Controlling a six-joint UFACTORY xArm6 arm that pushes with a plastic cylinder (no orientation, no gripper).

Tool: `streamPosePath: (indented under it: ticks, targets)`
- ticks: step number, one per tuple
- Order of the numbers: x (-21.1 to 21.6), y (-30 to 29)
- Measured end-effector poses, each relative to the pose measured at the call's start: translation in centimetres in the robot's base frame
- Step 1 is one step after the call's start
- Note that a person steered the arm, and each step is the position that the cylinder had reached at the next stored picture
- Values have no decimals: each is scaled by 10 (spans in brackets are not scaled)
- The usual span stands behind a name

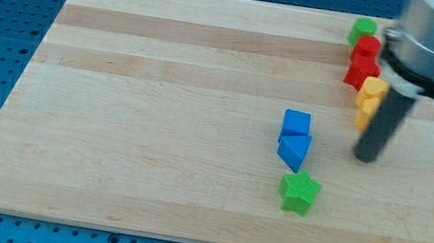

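Now: my tip (366, 157) rests on the board (154, 129), touching no block | rod only, nothing held | nearest: yellow blocks (369, 101) just up-left of tip, red blocks (364, 62) and green cylinder (362, 28) beyond | blue cube (296, 122), blue triangle (293, 149), green star (299, 193) left of tip, apart.

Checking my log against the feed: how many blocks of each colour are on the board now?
Green: 2, a round block and a star.
Red: 2, side by side.
Yellow: 2, partly hidden by the rod.
Blue: 2, a cube and a triangle.
Total: 8.
My tip sits just below the yellow blocks.
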State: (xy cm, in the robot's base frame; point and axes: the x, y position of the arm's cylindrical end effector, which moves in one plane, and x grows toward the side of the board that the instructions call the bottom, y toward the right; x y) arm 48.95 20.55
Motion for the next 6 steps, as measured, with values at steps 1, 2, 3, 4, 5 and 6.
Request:
streamPosePath:
  ticks: [1, 2, 3, 4, 5, 6]
  targets:
    - [-1, 74]
    - [-79, 127]
    - [-178, 124]
    - [-252, 98]
    - [-275, 27]
    - [-269, -30]
